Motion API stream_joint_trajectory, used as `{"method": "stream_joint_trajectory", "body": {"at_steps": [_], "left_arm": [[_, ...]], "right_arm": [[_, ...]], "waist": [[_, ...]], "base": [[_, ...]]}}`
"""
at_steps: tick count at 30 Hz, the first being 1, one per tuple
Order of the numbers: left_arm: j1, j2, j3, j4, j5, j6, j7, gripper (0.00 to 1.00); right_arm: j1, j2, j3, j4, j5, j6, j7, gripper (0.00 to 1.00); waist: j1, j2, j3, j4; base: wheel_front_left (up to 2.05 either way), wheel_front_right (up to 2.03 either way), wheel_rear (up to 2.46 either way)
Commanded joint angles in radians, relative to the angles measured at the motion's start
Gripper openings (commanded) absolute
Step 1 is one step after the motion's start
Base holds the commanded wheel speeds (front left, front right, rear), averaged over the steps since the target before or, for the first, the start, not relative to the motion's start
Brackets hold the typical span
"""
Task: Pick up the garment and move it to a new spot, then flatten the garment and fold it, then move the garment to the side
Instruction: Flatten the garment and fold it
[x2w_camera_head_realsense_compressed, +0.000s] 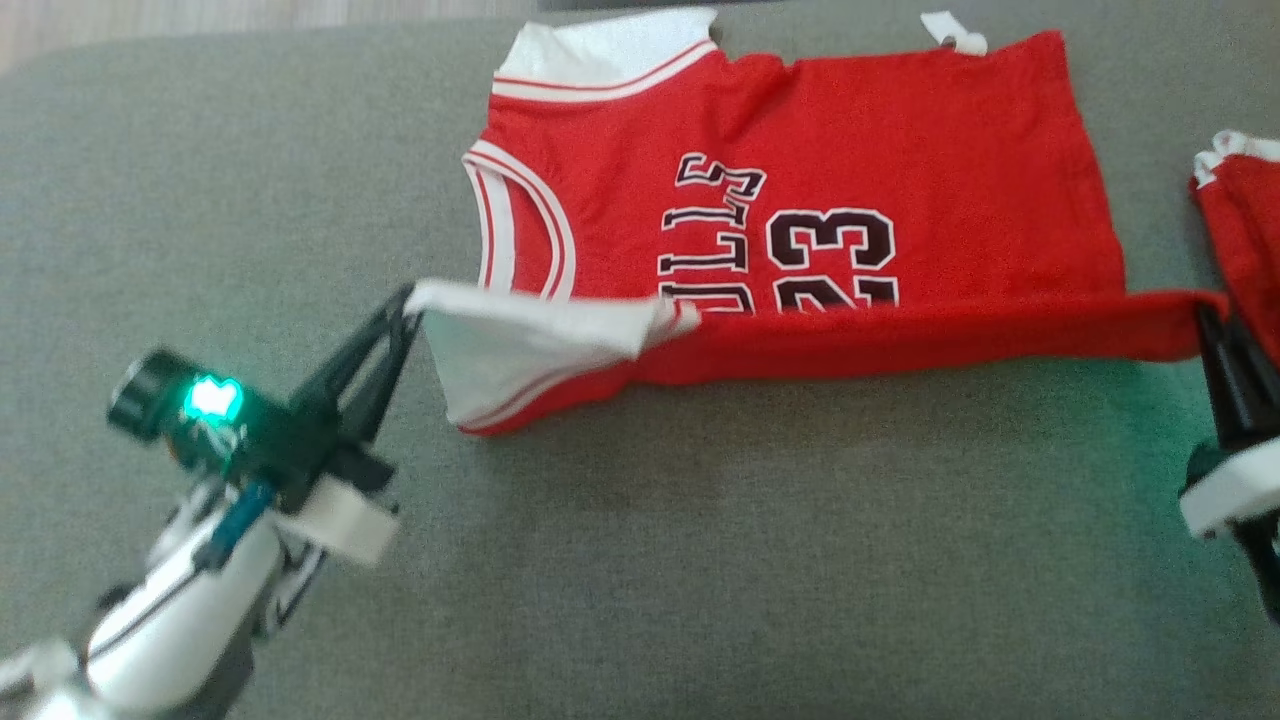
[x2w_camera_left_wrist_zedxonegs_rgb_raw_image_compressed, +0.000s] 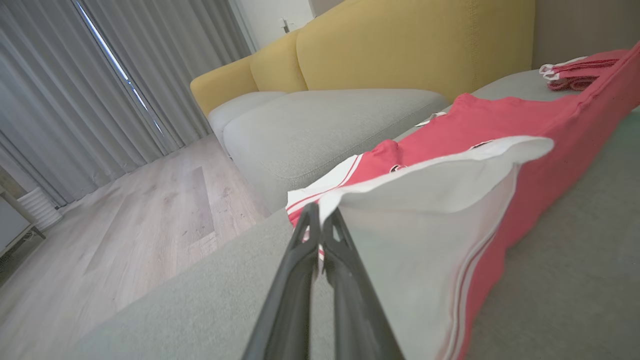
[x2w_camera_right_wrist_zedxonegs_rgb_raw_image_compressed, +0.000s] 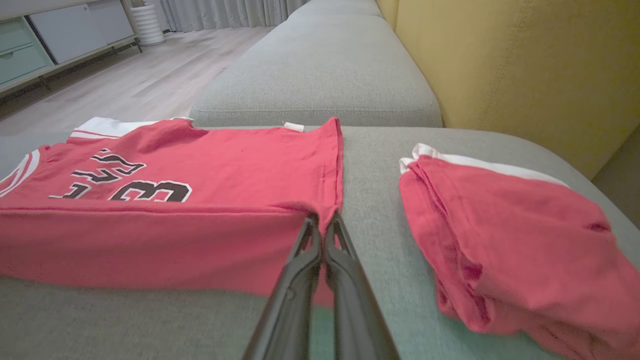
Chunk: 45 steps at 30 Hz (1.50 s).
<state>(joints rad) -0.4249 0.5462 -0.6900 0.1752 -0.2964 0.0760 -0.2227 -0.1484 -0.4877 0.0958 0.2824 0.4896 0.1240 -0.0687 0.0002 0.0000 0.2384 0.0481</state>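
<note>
The garment (x2w_camera_head_realsense_compressed: 900, 150) is a red basketball jersey with white trim and black number 23, spread on the grey sofa seat (x2w_camera_head_realsense_compressed: 700, 560). Its near edge is lifted off the seat and stretched taut between my two grippers. My left gripper (x2w_camera_head_realsense_compressed: 408, 300) is shut on the white-trimmed shoulder corner (x2w_camera_left_wrist_zedxonegs_rgb_raw_image_compressed: 425, 200), its tips pinching cloth (x2w_camera_left_wrist_zedxonegs_rgb_raw_image_compressed: 320, 212). My right gripper (x2w_camera_head_realsense_compressed: 1205, 315) is shut on the red hem corner (x2w_camera_right_wrist_zedxonegs_rgb_raw_image_compressed: 320, 220). The jersey's far half (x2w_camera_right_wrist_zedxonegs_rgb_raw_image_compressed: 200, 165) lies flat, the lifted near strip (x2w_camera_right_wrist_zedxonegs_rgb_raw_image_compressed: 150, 245) hanging in front of it.
A second red garment (x2w_camera_right_wrist_zedxonegs_rgb_raw_image_compressed: 510, 240), folded, lies on the seat to the right (x2w_camera_head_realsense_compressed: 1240, 230). Yellow sofa backrest (x2w_camera_right_wrist_zedxonegs_rgb_raw_image_compressed: 525, 65) rises on the right side. Another grey cushion (x2w_camera_right_wrist_zedxonegs_rgb_raw_image_compressed: 320, 75) adjoins beyond the jersey. Wooden floor (x2w_camera_left_wrist_zedxonegs_rgb_raw_image_compressed: 125, 225) drops off past the seat's far edge.
</note>
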Motion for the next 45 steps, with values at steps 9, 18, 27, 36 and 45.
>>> {"method": "stream_joint_trajectory", "body": {"at_steps": [9, 18, 27, 36, 45], "left_arm": [[-0.283, -0.039, 0.032, 0.172, 0.053, -0.069, -0.03, 0.0], [-0.415, -0.106, 0.037, 0.346, 0.074, -0.099, -0.038, 0.03], [-0.256, -0.16, 0.124, 0.304, 0.012, -0.031, -0.039, 1.0], [0.098, -0.25, 0.188, 0.221, -0.138, 0.048, -0.028, 1.0], [0.096, -0.255, 0.196, 0.29, -0.15, 0.086, 0.002, 1.0]], "right_arm": [[-0.18, -0.036, 0.066, 0.067, -0.012, 0.007, -0.005, 0.0], [-0.331, -0.026, 0.154, 0.19, 0.004, 0.007, -0.051, 0.09], [-0.313, 0.029, 0.167, 0.253, 0.017, 0.007, -0.171, 1.0], [-0.15, 0.107, 0.117, 0.2, 0.012, 0.007, -0.192, 1.0], [-0.116, 0.13, 0.105, 0.174, -0.001, 0.007, -0.193, 1.0]], "waist": [[-0.0002, 0.0, 0.099, -0.005], [-0.0002, 0.0, 0.157, -0.015], [-0.0002, 0.0, 0.101, -0.029], [-0.0002, 0.0, 0.013, -0.058], [-0.0002, 0.0, 0.006, -0.079]], "base": [[0.0, 0.0, 0.0], [0.0, 0.0, 0.0], [0.0, 0.0, 0.0], [0.0, 0.0, 0.0], [0.0, 0.0, 0.0]]}}
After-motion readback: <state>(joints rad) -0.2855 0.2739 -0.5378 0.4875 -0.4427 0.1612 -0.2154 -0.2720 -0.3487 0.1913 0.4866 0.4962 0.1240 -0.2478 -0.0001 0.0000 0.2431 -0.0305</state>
